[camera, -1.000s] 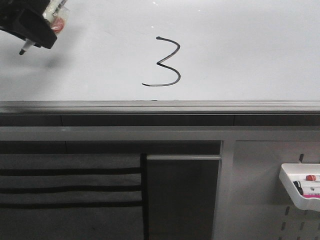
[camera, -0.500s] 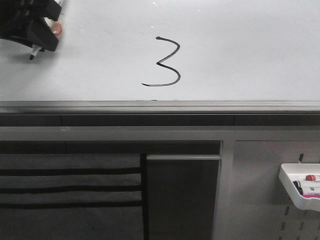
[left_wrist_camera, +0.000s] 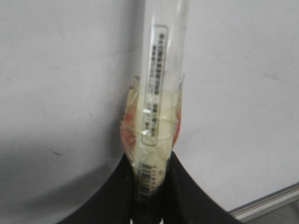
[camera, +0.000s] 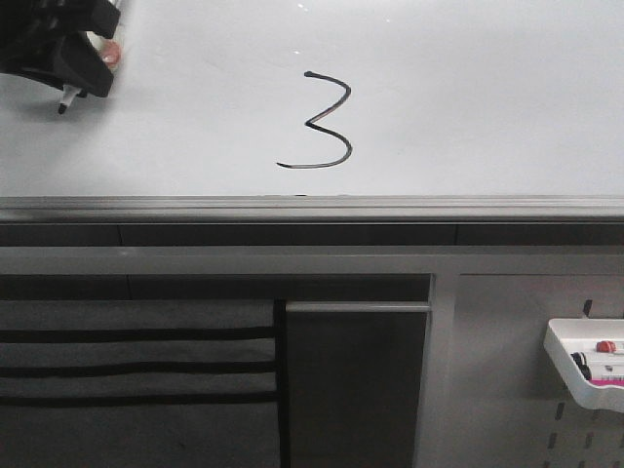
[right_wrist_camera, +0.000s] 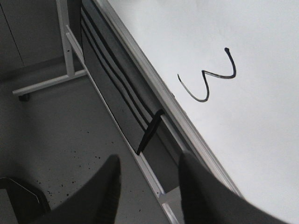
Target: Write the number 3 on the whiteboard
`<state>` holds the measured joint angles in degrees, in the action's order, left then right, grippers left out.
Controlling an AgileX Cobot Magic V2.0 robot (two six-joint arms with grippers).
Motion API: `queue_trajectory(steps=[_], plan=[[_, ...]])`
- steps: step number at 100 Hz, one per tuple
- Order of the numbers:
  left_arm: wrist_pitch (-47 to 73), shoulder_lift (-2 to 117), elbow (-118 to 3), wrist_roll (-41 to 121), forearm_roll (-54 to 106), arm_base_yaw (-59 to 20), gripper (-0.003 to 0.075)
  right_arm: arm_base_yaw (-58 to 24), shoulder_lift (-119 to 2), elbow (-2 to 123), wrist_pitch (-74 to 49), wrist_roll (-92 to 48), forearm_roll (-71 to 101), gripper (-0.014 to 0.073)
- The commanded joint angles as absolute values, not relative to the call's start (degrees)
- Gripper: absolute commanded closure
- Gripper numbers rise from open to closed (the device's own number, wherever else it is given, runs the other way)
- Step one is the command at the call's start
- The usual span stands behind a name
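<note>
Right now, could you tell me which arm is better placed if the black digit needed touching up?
Left: its tool grips the clear-barrelled marker over the glossy white board; the right tool is open and empty.

front view: faces forward and down over the whiteboard, far enough to take in its grey edge rail and the frame below. left wrist view: pressed close along a taped marker toward the board surface. right wrist view: off the board's edge, looking obliquely across rail, floor and the number 3, shared with the front view.
</note>
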<state>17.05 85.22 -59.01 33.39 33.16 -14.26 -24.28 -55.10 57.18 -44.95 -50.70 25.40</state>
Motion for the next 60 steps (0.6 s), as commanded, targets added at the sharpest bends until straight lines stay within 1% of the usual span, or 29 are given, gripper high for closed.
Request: queue_trajectory(steps=[1,7,14,17,19,31,38,41,45,47,60], plan=[[13.7,83.4,-60.5,32.6,34.2,-14.2,0.0725,-23.9,-54.2,58.5,-42.1,-50.7,27.2,0.0335],[13.7,83.4,-60.5,32.5,34.2,-14.2,0.0687,-23.9,-54.2,58.5,-42.1,-50.7,27.3,0.0335],[13.7,83.4,-60.5,32.5,34.2,-14.2,0.0591,-23.9,-54.2,58.5,-42.1,-50.7,27.5,0.0335],[13.7,83.4,-60.5,32.5,34.1,-14.2,0.0527,-23.9,-54.2,58.5,-42.1,-50.7,27.5,0.0335],[13.6,83.4,-60.5,32.5,34.1,-14.2,0.0499,-23.9,-54.2,58.5,-42.1,-50.7,27.6,0.0335],[13.4,83.4,-60.5,32.5,34.1,-14.2,0.0239,-23.9,-54.2,58.5,-42.1,-50.7,27.6,0.0335],[13.4,83.4,-60.5,32.5,34.1,-14.2,0.0119,-23.9,-54.2,58.5,-42.1,-50.7,27.6,0.0335],[13.4,83.4,-60.5,32.5,34.1,-14.2,0.0085,-23.9,-54.2,58.5,-42.1,-50.7,27.6,0.0335],[13.4,83.4,-60.5,32.5,34.1,-14.2,0.0055,-23.9,-54.2,58.5,-42.1,-50.7,27.6,0.0335],[13.7,83.4,-60.5,32.5,34.1,-14.2,0.0052,-23.9,-54.2,58.5,-42.1,-50.7,27.6,0.0335],[13.7,83.3,-60.7,32.6,34.1,-14.2,0.0074,-23.9,-54.2,58.5,-42.1,-50.7,27.6,0.0335]])
